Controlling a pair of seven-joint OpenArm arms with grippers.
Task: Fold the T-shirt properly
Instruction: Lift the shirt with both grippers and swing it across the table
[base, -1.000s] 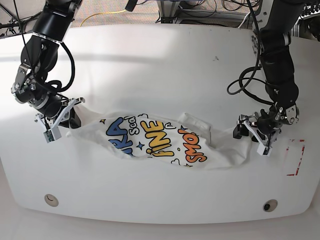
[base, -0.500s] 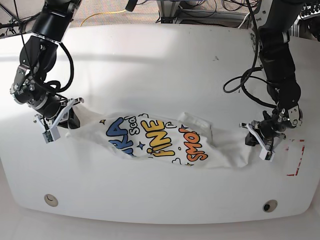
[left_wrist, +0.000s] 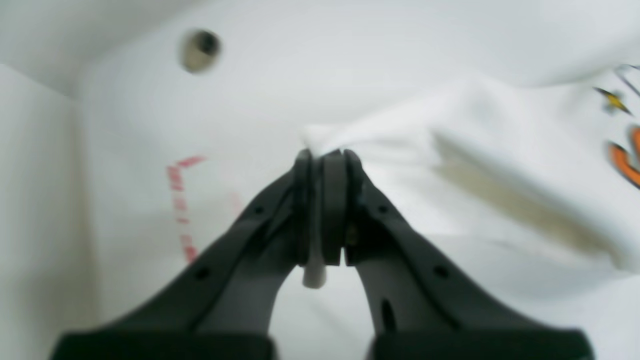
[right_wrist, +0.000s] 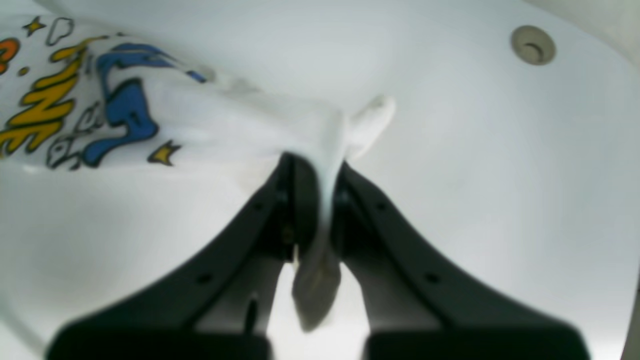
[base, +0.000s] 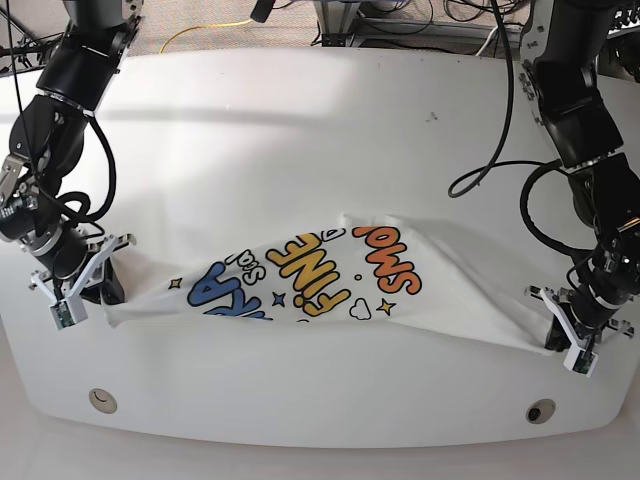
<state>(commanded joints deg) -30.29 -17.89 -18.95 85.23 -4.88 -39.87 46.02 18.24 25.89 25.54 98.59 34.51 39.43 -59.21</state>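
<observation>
stretched near the surface (base: 300, 110) front edge: shirt (base: 300, 290), left hand (left_wrist: 324, 160) and right hand (right_wrist: 315, 165) each clamped on an end.

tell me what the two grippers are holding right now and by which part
Both hold the T-shirt. The left gripper is shut on a white edge at one end, the right gripper on a bunched edge at the opposite end.
</observation>
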